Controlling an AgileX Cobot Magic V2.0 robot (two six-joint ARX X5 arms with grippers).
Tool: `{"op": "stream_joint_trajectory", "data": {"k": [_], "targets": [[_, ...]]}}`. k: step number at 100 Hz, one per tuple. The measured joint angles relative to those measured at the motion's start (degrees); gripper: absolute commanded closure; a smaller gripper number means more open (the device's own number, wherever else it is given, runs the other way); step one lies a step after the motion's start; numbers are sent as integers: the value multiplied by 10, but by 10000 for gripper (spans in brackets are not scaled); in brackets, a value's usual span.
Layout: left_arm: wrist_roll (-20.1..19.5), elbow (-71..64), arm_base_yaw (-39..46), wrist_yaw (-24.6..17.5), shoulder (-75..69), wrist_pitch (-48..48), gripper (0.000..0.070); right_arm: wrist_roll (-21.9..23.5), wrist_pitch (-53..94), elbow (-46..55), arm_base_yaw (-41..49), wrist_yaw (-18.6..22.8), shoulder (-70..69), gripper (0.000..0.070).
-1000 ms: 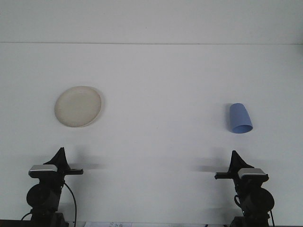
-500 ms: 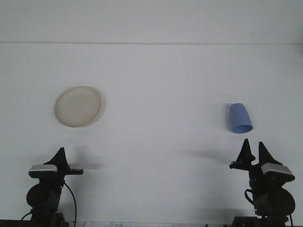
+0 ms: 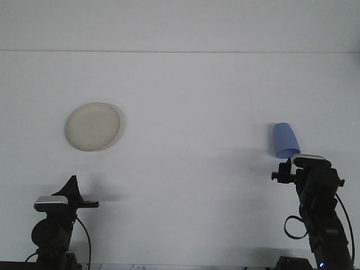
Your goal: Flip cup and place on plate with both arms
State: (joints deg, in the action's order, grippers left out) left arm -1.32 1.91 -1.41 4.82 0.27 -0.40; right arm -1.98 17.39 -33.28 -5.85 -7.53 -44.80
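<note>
Front view: the right gripper (image 3: 289,159) sits raised at the lower right of the white table (image 3: 191,169), its black wrist and arm rising from the frame's bottom edge, a dark cable looping at its side. Its tip reaches the near, lower edge of the blue cup (image 3: 285,140), and from this angle it cannot be told whether the fingers are spread or closed, or whether they touch the cup at all. The cup lies on its side, its narrower closed base pointing away from the robot and its wider rim toward the gripper, slightly tilted in the picture. It lies on the right half of the table, well apart from the plate (image 3: 93,126).

The left gripper (image 3: 72,186) rests low at the lower left corner, a dark pointed shape above a grey camera housing, with a short black bar jutting right; only a single black point shows, so its opening cannot be judged. It holds nothing visible and sits near, but clear of, the plate. The plate is round, cream-coloured and shallow, lying flat on the left half of the table with nothing on it.

The tabletop is plain matt white, evenly lit, with soft grey shadows beside each arm. A thin horizontal line marks its far edge, where a pale wall (image 3: 180,25) of almost the same tone begins.
</note>
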Motion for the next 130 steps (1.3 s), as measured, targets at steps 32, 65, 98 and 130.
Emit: {"op": "stream_joint_trajectory", "data": {"k": [32, 65, 98, 130], "targets": [[0, 0, 0, 0, 0, 0, 685, -39, -87, 0, -78, 56, -162, 215], [0, 0, 0, 0, 0, 0, 685, -88, -276, 0, -113, 107, -289, 216], [0, 0, 0, 0, 0, 0, 685, -94, -484, 0, -126, 183, -425, 390], [0, 0, 0, 0, 0, 0, 685, -80, -557, 0, -126, 226, -454, 698]]}}
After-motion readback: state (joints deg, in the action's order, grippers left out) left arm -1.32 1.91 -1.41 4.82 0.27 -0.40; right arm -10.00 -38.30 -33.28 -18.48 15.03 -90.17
